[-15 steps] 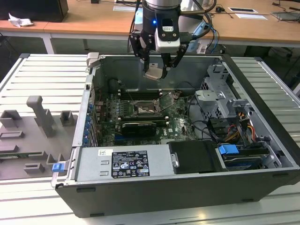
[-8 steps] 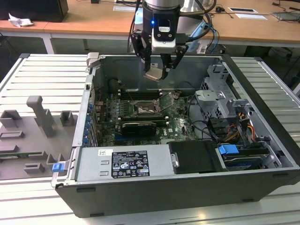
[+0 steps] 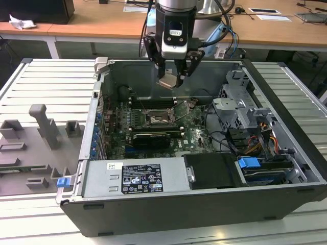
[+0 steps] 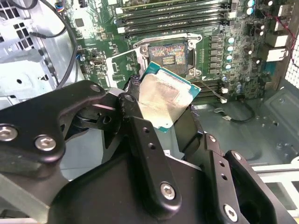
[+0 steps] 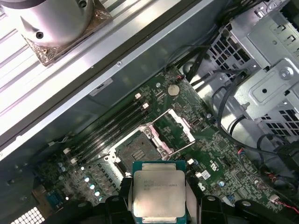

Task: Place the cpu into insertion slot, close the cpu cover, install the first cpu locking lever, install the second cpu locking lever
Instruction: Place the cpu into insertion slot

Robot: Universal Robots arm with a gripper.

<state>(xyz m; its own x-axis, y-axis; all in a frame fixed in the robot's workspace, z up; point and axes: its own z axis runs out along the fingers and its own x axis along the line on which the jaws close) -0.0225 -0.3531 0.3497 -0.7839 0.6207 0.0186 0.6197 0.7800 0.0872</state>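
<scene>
so here's where I'm at: my gripper (image 3: 171,76) is holding the cpu (image 3: 168,80) with its jaws wide open, one finger on each of two opposite edges, and I'm holding it in the air in the upper middle of the exterior view, above the open computer case (image 3: 204,209). The chip is tilted, not level, with its dull silver top showing in both wrist views and a thin green edge around it in the second wrist view (image 4: 163,100)

The insertion slot (image 3: 156,120) sits below me on the green motherboard (image 3: 196,135), well apart from the chip. Its contact grid is exposed in the second wrist view (image 4: 169,53). The cpu cover (image 5: 180,126) is flipped open and lies just beside the slot, hinged at one edge

The long memory slots (image 3: 153,99) run along the far side of the socket and the long black card (image 3: 150,139) lies on the near side. The case sits on a slatted desk (image 3: 30,87), with some grey holder blocks (image 3: 43,125) over on the exterior view's left
</scene>
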